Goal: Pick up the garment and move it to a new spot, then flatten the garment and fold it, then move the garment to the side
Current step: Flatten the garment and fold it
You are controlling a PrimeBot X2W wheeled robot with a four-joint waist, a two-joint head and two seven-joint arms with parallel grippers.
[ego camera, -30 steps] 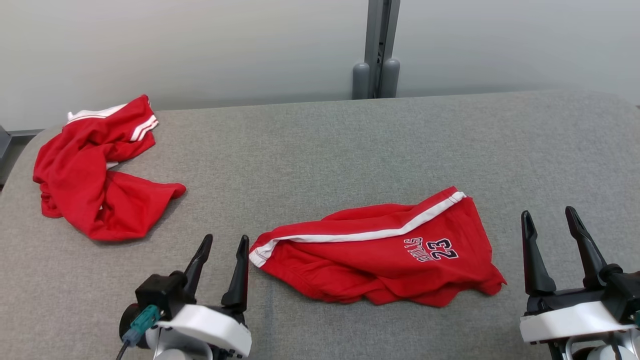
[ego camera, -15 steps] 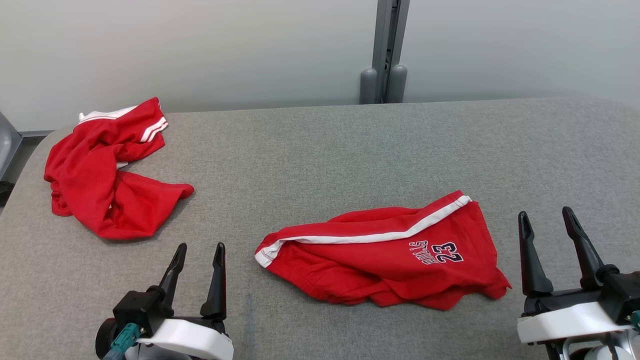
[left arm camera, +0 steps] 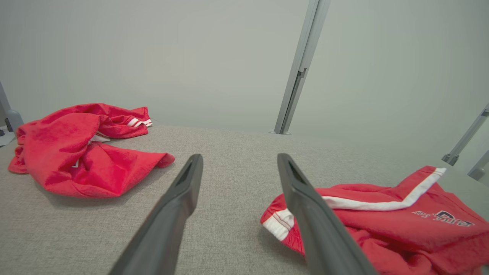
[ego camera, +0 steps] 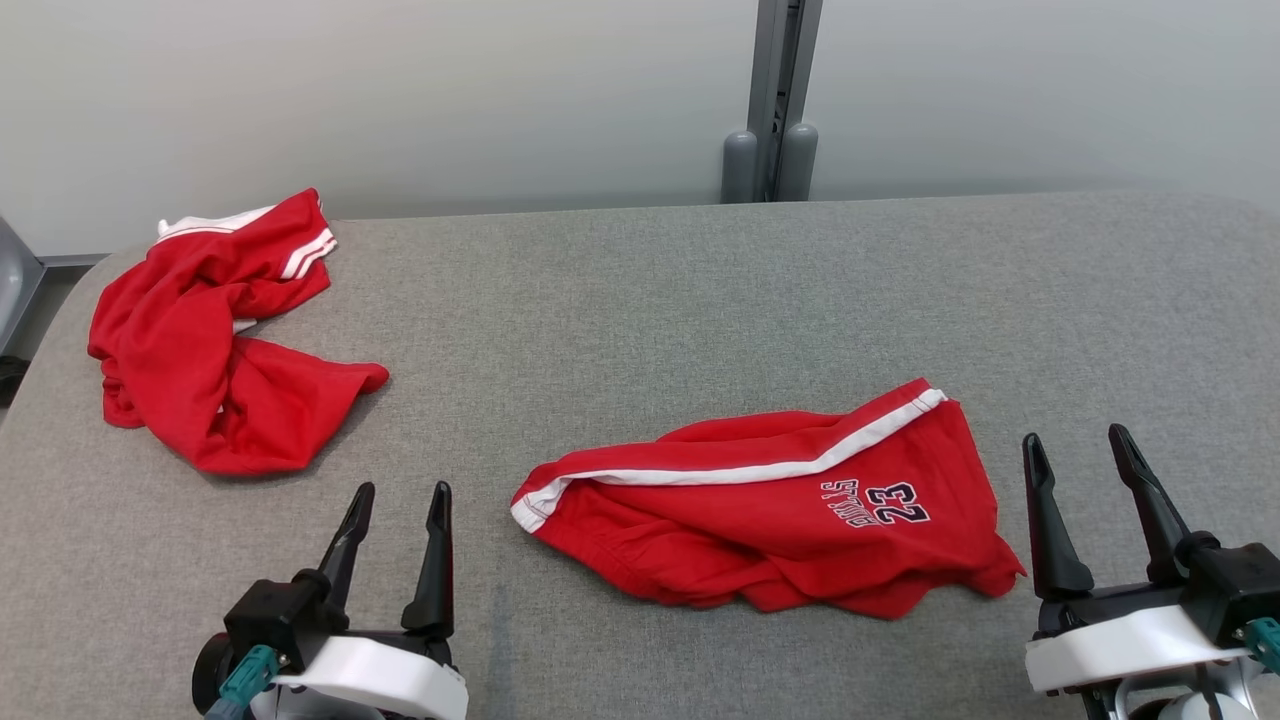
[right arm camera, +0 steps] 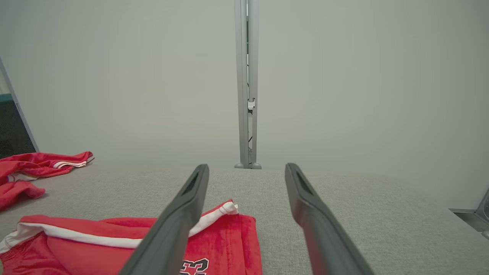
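Red shorts (ego camera: pixel 770 530) lie rumpled on the grey counter (ego camera: pixel 640 300), between the arms. The left end effector (ego camera: pixel 400 493) and right end effector (ego camera: pixel 1072 438) stand wide and empty, flanking the shorts, probably staged for a two-handed pickup. Another crumpled red garment (ego camera: pixel 210 340) sits far left.

Right wrist view: losing the red shorts with white side stripe (right arm camera: pixel 76 252) to the bottom edge; can't see half the number print behind one finger (right arm camera: pixel 179 221) of the right gripper (right arm camera: pixel 246 165). Clipping the crumpled red garment with white trim (right arm camera: pixel 34 168) at the left edge.
Left wrist view: can't read the shorts' lettering, too blurred; right end out of frame.
Head view: cutting off the bases of the left gripper (ego camera: pixel 402 488) and right gripper at the bottom edge, plus the grey fabric surface (ego camera: pixel 640 300) on three sides.
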